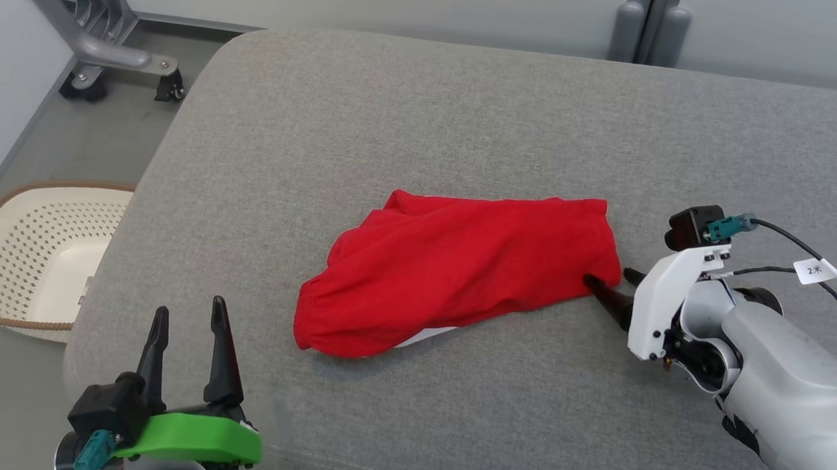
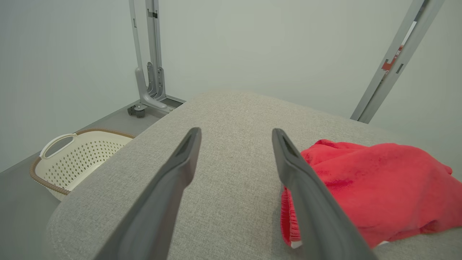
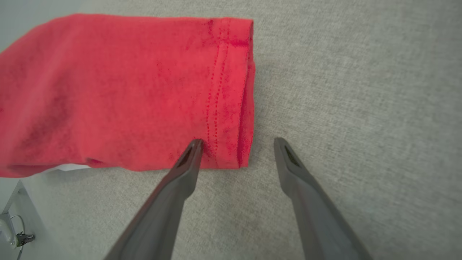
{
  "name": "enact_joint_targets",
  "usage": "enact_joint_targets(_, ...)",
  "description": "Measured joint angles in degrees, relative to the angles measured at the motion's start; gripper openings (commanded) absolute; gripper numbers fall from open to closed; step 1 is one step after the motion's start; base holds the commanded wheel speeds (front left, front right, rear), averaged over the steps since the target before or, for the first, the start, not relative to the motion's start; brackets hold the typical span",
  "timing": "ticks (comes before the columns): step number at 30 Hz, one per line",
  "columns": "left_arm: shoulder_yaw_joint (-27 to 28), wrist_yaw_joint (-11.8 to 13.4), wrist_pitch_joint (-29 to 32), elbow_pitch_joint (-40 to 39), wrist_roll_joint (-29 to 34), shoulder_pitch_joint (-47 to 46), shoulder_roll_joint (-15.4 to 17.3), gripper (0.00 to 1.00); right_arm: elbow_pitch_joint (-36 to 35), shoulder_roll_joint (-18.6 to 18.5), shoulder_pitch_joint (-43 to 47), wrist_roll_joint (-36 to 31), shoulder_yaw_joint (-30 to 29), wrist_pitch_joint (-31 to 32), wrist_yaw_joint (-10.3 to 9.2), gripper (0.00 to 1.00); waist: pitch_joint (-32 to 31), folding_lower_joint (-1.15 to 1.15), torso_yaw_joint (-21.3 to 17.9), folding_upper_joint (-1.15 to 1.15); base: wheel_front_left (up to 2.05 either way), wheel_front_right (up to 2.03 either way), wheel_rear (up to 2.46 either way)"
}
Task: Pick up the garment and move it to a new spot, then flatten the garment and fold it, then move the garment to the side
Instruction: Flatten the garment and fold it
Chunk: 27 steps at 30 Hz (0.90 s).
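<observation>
Your red garment point(image 1: 456, 272) lies in a loose heap in the middle of the soft grey bench point(image 1: 412, 121), not flat yet. Your right gripper point(image 1: 608, 276) is low at the stitched hem on the garment's right end, and its jaws are wide open with nothing in them. In the right wrist view one finger point(image 3: 187, 159) touches the hem and the other sits over bare bench just beside it. Your left gripper point(image 1: 189, 306) waits near the front left corner, well apart from the garment, and its jaws are wide open and hold nothing too. Here is what I think could go wrong. The cloth looks doubled over, so if you close now you may pinch only the top layer, and the rest could slide out when you lift. The grip would be right at the edge, so the hem could slip free. Lifting by one corner could also let the garment hang in a bunch, which makes it harder to flatten. A white basket point(image 1: 39, 233) sits on the floor to your left, and I see nothing in it.
</observation>
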Motion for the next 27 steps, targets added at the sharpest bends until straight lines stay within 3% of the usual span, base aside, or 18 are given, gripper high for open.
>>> enact_joint_targets(1,0.3,-0.3,0.0,0.2,0.3,-0.1,-0.2,1.0,0.4,0.2,0.0,0.5,0.3,0.3,0.0,1.0,0.2,0.0,0.4,0.0,0.0,0.0,0.0)
enact_joint_targets(2,0.7,-0.5,0.0,0.4,0.7,-0.1,-0.5,1.0,0.6,0.3,-0.1,1.2,0.8,0.6,0.0,0.75,0.5,0.0,0.8,0.0,0.0,0.0,0.0)
enact_joint_targets(3,1.0,-0.8,0.0,0.6,0.9,-0.2,-0.7,1.0,0.5,0.3,-0.2,1.8,1.3,0.7,0.0,0.46,0.8,0.0,1.1,0.0,0.0,0.0,0.0)
enact_joint_targets(4,1.3,-1.0,0.0,0.8,1.1,-0.3,-0.8,1.0,0.3,0.3,-0.4,2.2,1.9,0.3,0.0,0.0,0.9,0.0,1.4,0.0,0.0,0.0,0.0)
enact_joint_targets(11,3.0,-2.4,0.0,1.9,2.4,-0.3,-1.7,1.0,-2.0,-0.6,-1.1,3.9,4.1,-4.9,0.0,0.0,-0.1,0.0,0.9,0.0,0.0,0.0,0.0)
enact_joint_targets(18,4.3,-3.0,0.0,2.4,3.6,0.5,-1.7,1.0,-10.3,-3.7,-0.1,7.8,5.3,-6.3,0.0,0.0,-2.6,0.0,-1.1,0.0,0.0,0.0,0.0)
enact_joint_targets(27,4.8,-3.4,0.0,2.3,4.3,1.4,-1.6,1.0,-26.0,-12.6,5.3,14.4,3.4,2.2,0.0,0.0,-4.8,0.0,-6.1,0.0,0.0,0.0,0.0)
